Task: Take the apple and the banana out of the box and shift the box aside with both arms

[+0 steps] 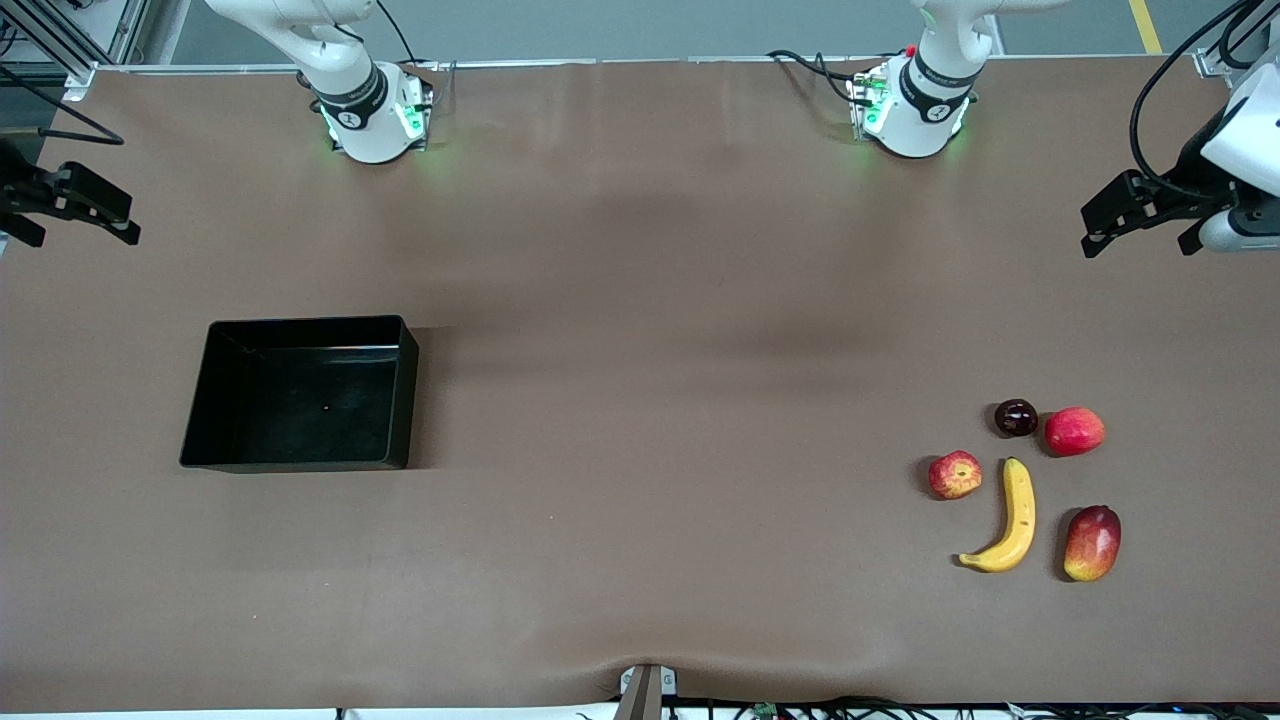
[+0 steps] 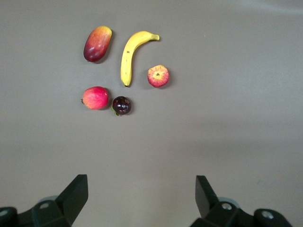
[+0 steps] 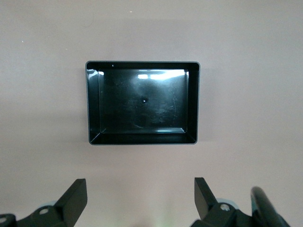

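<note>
The black box (image 1: 300, 400) lies empty toward the right arm's end of the table; it also shows in the right wrist view (image 3: 142, 138). The yellow banana (image 1: 1015, 515) and the streaked apple (image 1: 955, 474) lie side by side toward the left arm's end; both show in the left wrist view, banana (image 2: 129, 56) and apple (image 2: 158, 76). My left gripper (image 1: 1140, 232) hangs open and empty, raised over the table's edge at its own end, apart from the fruits (image 2: 142, 189). My right gripper (image 1: 78, 225) hangs open and empty over its end's edge (image 3: 141, 189).
An oblong red-yellow mango (image 1: 1092, 542) lies beside the banana, away from the apple. A small dark maroon fruit (image 1: 1016, 417) and a round red fruit (image 1: 1075, 431) lie just farther from the front camera than the banana. The arms' bases (image 1: 375, 115) stand along the table's back edge.
</note>
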